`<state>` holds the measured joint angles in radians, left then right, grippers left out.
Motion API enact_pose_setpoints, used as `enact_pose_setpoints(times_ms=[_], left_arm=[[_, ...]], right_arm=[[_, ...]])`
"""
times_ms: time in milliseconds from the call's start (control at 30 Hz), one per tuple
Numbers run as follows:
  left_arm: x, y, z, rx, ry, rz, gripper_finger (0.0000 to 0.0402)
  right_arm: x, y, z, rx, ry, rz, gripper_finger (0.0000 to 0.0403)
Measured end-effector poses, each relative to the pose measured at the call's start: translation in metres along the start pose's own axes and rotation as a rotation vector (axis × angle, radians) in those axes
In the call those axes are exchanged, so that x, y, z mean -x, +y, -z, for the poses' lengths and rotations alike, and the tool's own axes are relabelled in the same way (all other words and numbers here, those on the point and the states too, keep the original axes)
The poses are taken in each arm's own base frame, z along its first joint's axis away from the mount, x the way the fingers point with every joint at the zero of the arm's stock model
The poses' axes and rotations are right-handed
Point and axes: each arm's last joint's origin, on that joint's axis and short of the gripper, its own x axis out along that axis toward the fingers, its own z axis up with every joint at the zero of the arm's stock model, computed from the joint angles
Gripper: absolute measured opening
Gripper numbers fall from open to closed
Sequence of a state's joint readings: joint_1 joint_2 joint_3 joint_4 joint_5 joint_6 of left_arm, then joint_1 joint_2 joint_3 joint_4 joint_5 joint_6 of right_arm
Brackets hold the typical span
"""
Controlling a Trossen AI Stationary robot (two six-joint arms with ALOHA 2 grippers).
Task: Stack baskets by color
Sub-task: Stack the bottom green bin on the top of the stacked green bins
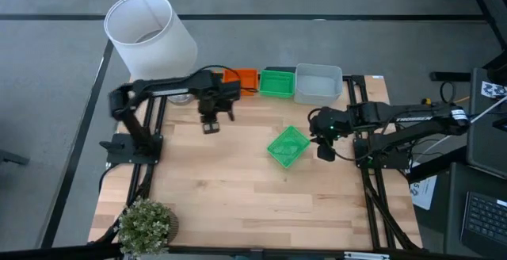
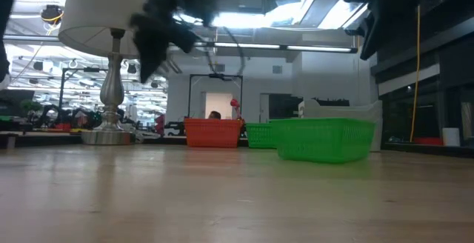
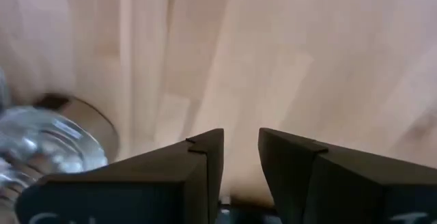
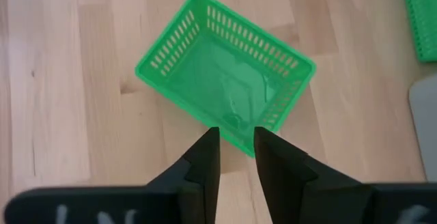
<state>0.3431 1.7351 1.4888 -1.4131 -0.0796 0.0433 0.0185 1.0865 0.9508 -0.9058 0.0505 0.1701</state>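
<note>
Worktop: pale wooden plank worktop, with a small leafy potted plant at its near left corner.
Loose basket: a shallow green plastic mesh-sided basket sits skewed and alone mid-worktop, right of centre, upright and empty.
Right pincer: the right pincer hovers just beside that basket's right edge; in its wrist view the fingers stand a narrow gap apart above the near rim, pinching nothing.
Left pincer: the left pincer hangs over bare wood, well apart from the loose basket, fingers slightly spread and empty.
Far row: an orange mesh basket, a green mesh basket and a larger pale grey-white solid-walled bin line the far edge; how many are nested in each I cannot tell.
Beyond: a white-shaded lamp at the far left.
Step in hand: most likely picking up the stray green one.
Next move: lower onto its rim, pinch the wall, carry it to the far green basket, square it up and drop it in.
</note>
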Motion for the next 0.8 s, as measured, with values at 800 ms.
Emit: enact_pose_setpoints(times_ms=[800], left_arm=[[-0.104, -0.033, 0.174, 0.215, -1.231, 0.294, 0.0075]], right_arm=[[-0.008, -0.025, -0.017, 0.008, -0.099, 0.055, 0.0092]])
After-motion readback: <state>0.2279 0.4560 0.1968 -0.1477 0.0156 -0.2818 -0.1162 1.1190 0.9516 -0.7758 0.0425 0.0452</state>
